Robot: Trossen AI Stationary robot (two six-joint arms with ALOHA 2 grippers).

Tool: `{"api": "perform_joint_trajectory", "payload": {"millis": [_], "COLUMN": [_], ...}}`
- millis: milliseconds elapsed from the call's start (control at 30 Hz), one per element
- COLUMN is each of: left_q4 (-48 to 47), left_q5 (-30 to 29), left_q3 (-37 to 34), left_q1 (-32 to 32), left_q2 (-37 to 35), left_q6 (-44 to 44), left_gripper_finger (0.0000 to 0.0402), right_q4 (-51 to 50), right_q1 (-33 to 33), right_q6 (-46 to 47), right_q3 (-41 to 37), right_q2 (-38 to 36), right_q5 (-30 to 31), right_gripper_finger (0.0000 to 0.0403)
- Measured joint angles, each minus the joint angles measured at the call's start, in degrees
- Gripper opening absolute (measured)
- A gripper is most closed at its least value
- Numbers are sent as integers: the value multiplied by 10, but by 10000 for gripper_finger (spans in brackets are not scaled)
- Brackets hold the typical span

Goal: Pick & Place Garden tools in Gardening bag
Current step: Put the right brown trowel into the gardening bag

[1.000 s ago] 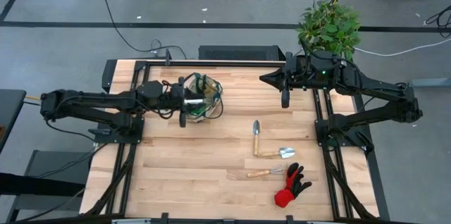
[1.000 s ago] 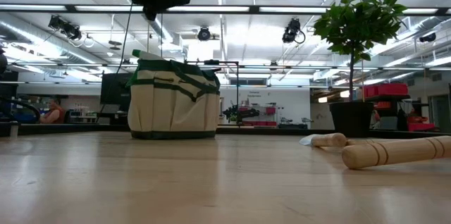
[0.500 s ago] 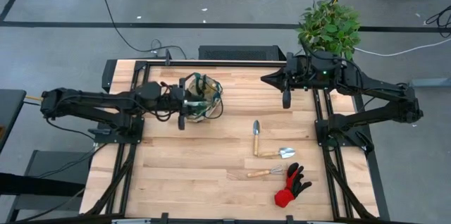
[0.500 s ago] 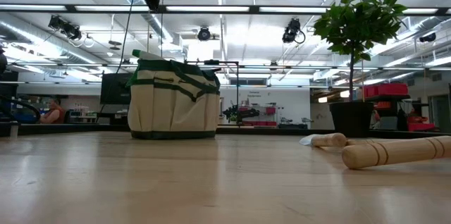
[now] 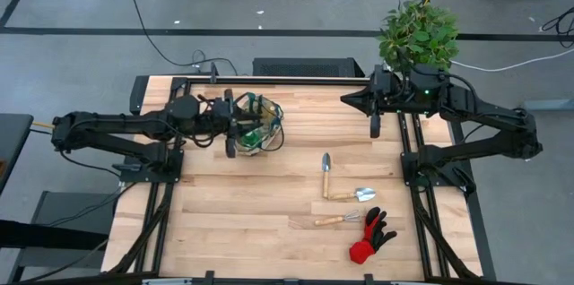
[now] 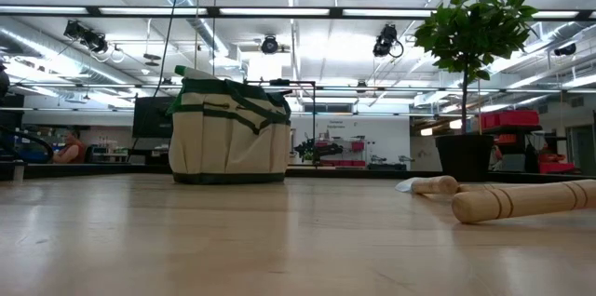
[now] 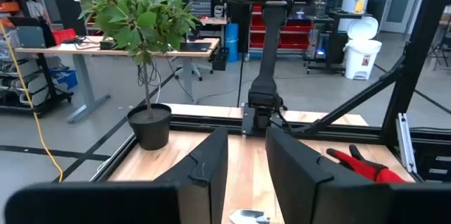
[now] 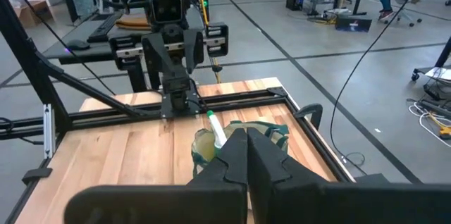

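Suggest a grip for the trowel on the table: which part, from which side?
Grip the trowel by its wooden handle, near the middle, from straight above. It lies flat, blade toward the table's far edge, handle end beside the second tool, so set the fingers across the shaft. The right gripper looks the likelier one: it hangs on that side, while the left gripper sits by the bag.

Apart from small dark lettering on the white wall in the background, which seems to include 'Equipment', no legible text, label, brand, number or sign appears in any view. The gardening bag (image 6: 229, 131) shows plain tan fabric with dark trim and no readable marking; the wooden tool handles (image 6: 521, 200) carry only turned grooves. Distant red bins (image 7: 296, 37) and wall fixtures in the room beyond the table bear no characters that can be made out.
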Motion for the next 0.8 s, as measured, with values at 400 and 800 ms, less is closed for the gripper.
{"api": "perform_joint_trajectory", "payload": {"millis": [400, 800], "left_q4": [-3, -5], "left_q5": [-9, -24], "left_q3": [20, 20], "left_q1": [0, 0], "left_q2": [0, 0], "left_q6": [0, 1], "left_gripper_finger": [103, 103], "right_q4": [-46, -124], "right_q1": [0, 0], "right_q6": [-16, 18], "right_q3": [0, 0], "right_q2": [-35, -33], "right_q5": [0, -20], "right_gripper_finger": [0, 0]}}
